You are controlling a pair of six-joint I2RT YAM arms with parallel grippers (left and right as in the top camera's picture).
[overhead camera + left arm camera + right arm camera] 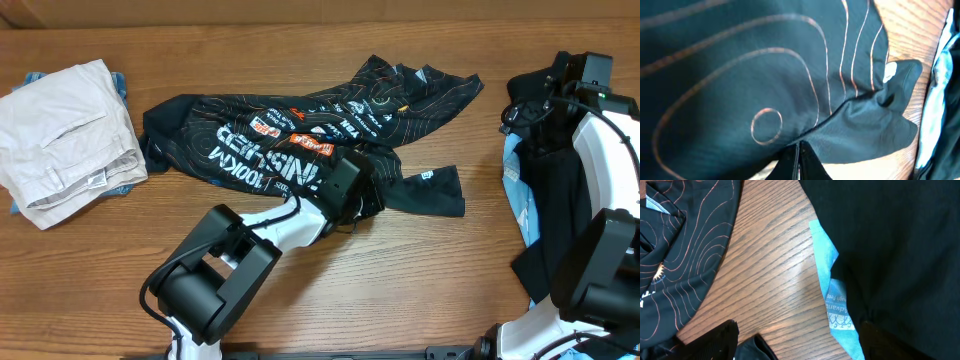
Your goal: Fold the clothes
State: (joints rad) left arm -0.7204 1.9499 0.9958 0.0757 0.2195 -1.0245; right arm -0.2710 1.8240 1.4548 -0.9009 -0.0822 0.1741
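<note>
- left hand (796,161): pressed together, pinching the black, orange-contour-patterned short-sleeved jersey (230,140) on the wooden tabletop (420,280)
- right hand (795,342): spread, near the plain black garment (890,240)

Smooth, slightly sheeny cloth jersey (730,65), matt grained wooden table (775,265), soft off-white cloth trousers (65,125)

Centre: jersey (300,130) black, thin orange-tan contour lines, white, red and orange logos. Far left: trousers (65,135) off-white. Right: garment (548,200) plain black; cloth (832,295) light blue, pale print. The table (420,290) brown, wood grain.
</note>
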